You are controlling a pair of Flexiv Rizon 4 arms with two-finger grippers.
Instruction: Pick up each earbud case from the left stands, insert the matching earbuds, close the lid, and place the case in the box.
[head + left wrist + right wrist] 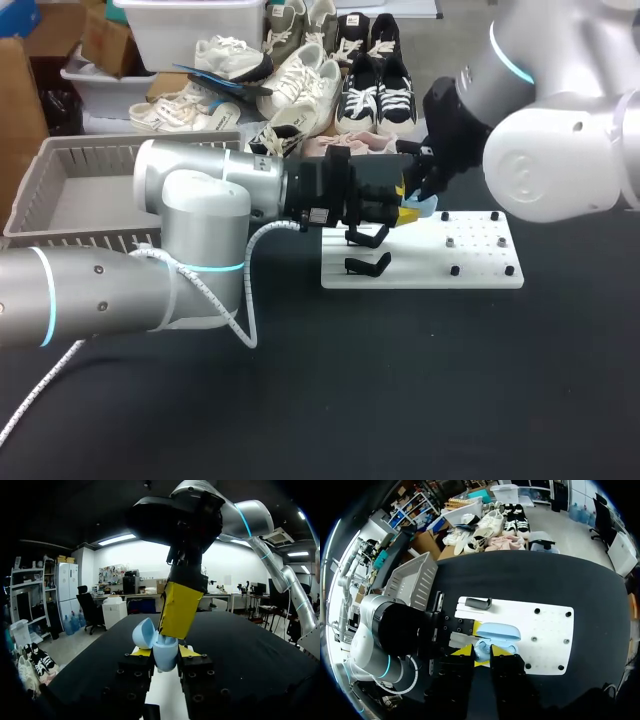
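Observation:
A light blue earbud case (165, 655) with its lid (144, 632) swung open is held up over the white stand board (480, 262). My left gripper (164, 653) is shut on the case body from both sides. In the head view the left gripper (405, 207) reaches across from the left. My right gripper (430, 196) comes down from above, its yellow fingers (177, 609) dipping into the open case. In the right wrist view a small light blue earbud (483, 652) is pinched in the right gripper (482, 651), just beside the lid (498, 631).
Two empty black stands (366, 236) (368, 265) sit at the board's left end, and several small black pegs (454, 270) dot the rest. A grey slatted basket (60, 165) stands at the far left of the black table (400, 400).

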